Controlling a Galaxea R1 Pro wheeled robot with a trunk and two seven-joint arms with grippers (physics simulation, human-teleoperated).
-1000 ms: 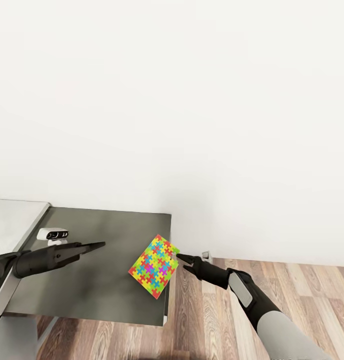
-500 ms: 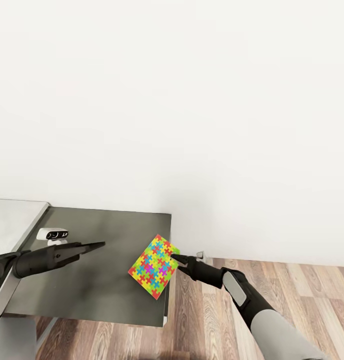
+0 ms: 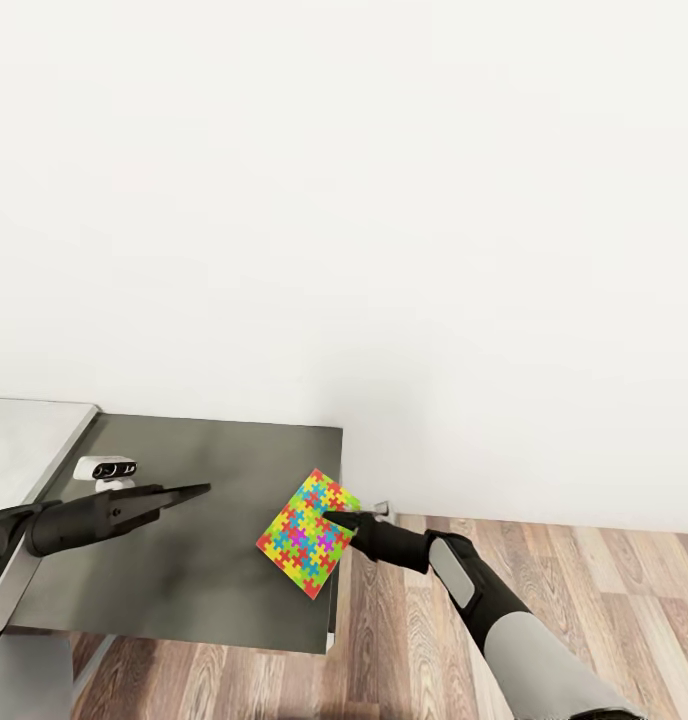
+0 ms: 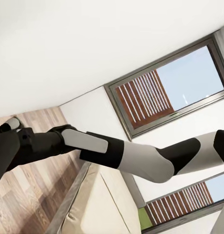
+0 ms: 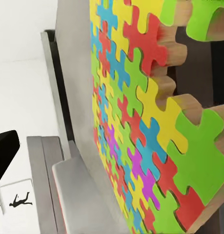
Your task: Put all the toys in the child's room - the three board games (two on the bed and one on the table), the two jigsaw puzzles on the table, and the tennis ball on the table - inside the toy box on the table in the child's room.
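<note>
Right gripper reaches in from the floor side, its tip over the puzzle at that slab's right edge; the jaws are wide open, one finger over the slab and the other hidden beneath it, not yet pinching it. In the right wrist view the puzzle sits very close ahead, seen almost edge-on, wood-coloured sides showing under the coloured pieces. The puzzle lies flat on the dark tabletop, at its right edge with its right corner sticking out past the rim, tilted diagonally. Left gripper hangs over the tabletop's left part, well apart from the puzzle, jaws wide open, holding nothing. Beyond it a small white device stands near the seam with the light grey tabletop section. Behind all is a bare white wall. Progress, as a judgement: this puzzle is not yet lifted, so pickup, carry and drop into the toy box remain; the state of the other toys cannot be judged from here.
</note>
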